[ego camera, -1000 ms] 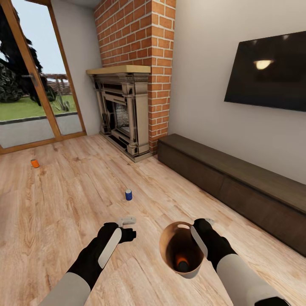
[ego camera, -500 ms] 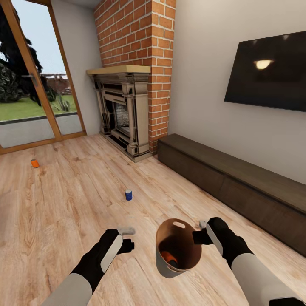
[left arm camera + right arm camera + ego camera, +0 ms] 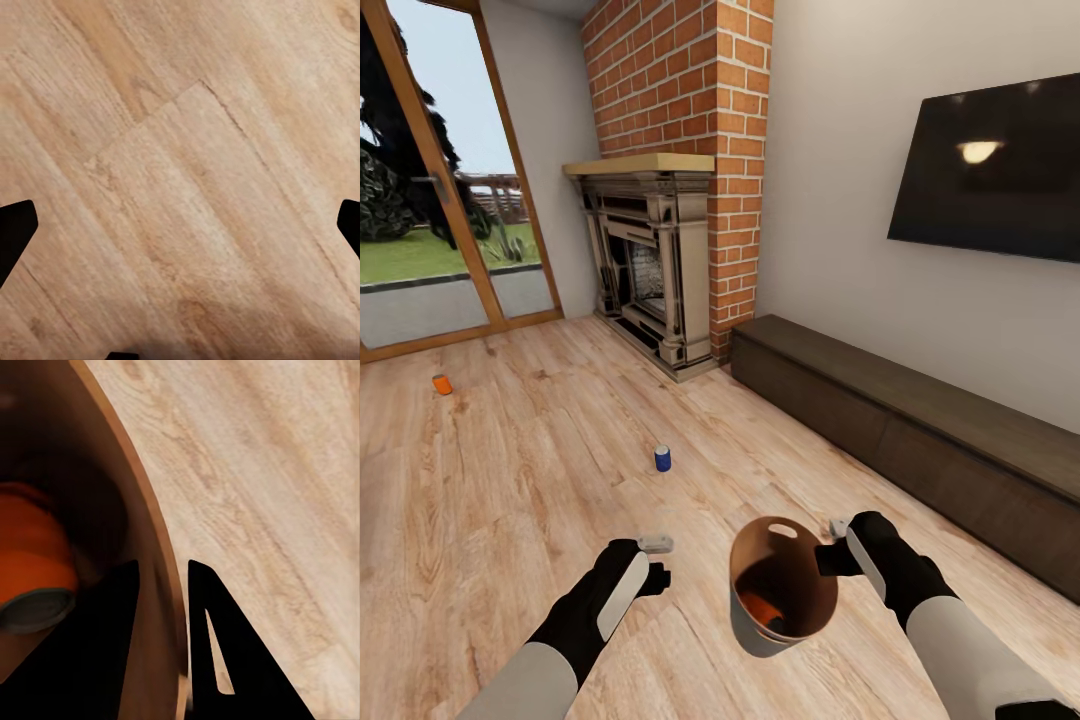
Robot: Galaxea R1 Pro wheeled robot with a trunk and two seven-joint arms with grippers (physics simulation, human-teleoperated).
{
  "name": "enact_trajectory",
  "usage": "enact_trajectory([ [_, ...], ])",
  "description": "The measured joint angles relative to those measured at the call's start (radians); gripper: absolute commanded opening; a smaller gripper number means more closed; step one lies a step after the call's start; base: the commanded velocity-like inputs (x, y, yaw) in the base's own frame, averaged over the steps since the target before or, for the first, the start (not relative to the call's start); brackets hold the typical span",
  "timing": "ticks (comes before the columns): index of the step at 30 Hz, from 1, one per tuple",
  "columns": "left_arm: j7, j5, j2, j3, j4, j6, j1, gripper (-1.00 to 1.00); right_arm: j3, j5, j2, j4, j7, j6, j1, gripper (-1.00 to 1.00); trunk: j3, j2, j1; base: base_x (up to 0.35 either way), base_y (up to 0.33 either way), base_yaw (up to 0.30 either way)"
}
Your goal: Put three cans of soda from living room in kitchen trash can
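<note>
Right gripper (image 3: 830, 543) pinches the stiff, light bin (image 3: 784, 585) wall at its rim; left gripper (image 3: 657, 560) spread; blue can (image 3: 662, 458) at frame centre likely light, slick, best held mid-body.

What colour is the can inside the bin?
Orange, grey top; can shows best in the right wrist view.

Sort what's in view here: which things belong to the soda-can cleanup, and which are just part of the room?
Job:
- trash can, held at its rim by the right gripper
- orange can inside it
- blue can on the floor
- second orange can near the glass door
- left gripper, open and holding nothing

Just there:
- brick fireplace
- wall TV
- low dark cabinet
</note>
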Motion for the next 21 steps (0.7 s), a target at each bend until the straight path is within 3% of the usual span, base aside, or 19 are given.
enact_trajectory([
  [3,0.003,0.000,0.000,0.000,0.000,0.000,0.000,1.00,0.000,-0.002,0.000,0.000,-0.001,0.000,0.000,-1.00,0.000,0.000,0.000,0.000,0.000,0.000],
  [12,0.174,0.011,-0.013,0.004,-0.002,-0.027,0.000,1.00,0.003,0.001,0.000,0.000,-0.003,0.000,0.000,-1.00,0.000,0.000,0.000,0.000,0.000,0.000],
  [21,0.199,0.014,-0.020,0.004,-0.010,-0.034,0.000,1.00,0.003,0.004,-0.001,-0.001,-0.005,0.000,0.000,-1.00,0.000,0.000,0.000,0.000,0.000,0.004],
])
